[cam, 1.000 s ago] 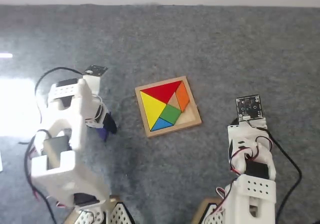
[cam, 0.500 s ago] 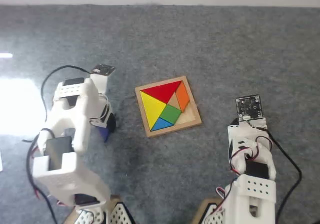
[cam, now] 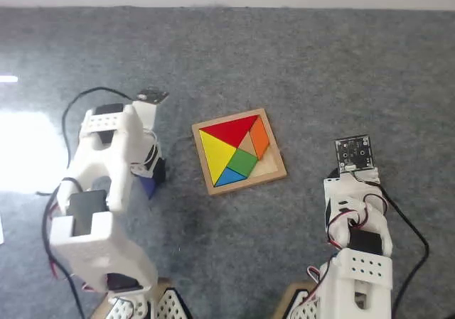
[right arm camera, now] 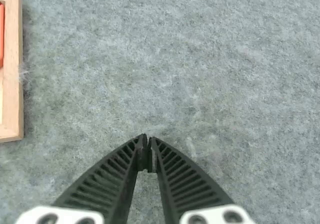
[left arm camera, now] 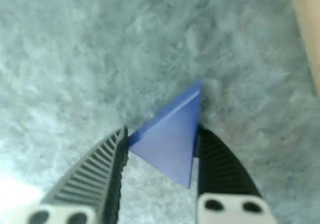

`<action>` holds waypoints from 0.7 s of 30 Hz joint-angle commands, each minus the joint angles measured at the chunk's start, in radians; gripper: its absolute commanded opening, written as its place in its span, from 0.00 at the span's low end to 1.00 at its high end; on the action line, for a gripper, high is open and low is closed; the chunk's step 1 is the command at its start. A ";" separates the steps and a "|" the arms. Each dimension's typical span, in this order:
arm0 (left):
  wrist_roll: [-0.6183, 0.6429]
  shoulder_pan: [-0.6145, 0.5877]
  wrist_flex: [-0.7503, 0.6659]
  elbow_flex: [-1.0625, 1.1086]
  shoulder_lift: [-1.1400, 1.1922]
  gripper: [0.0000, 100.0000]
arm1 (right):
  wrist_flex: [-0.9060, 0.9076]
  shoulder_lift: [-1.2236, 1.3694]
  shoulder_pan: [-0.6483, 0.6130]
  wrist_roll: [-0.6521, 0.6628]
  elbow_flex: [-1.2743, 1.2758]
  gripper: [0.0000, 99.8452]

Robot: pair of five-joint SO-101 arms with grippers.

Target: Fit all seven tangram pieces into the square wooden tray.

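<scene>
The square wooden tray [cam: 206, 168] lies mid-table and holds red, yellow, green, light blue, orange and tan pieces, with bare wood showing at its corner nearest the right arm. A dark blue triangle [cam: 148, 186] sits left of the tray on the grey mat. My left gripper [cam: 155, 174] is shut on this triangle [left arm camera: 170, 139], one finger on each side. Whether it is off the mat I cannot tell. My right gripper [right arm camera: 148, 154] is shut on nothing, low over bare mat to the right of the tray.
Grey mat covers the table. A tray edge [right arm camera: 10, 84] shows in the right wrist view, and a strip of the tray [left arm camera: 307, 34] in the left wrist view. Cables hang off both arms. Bright glare lies at the table's left edge.
The left arm has shifted slightly toward the tray, the blue triangle staying between its fingers. The right arm has not moved.
</scene>
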 commanded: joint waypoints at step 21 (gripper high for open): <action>-0.089 0.621 0.195 -0.506 0.003 0.04 | -0.024 -0.027 0.008 0.011 -0.008 0.01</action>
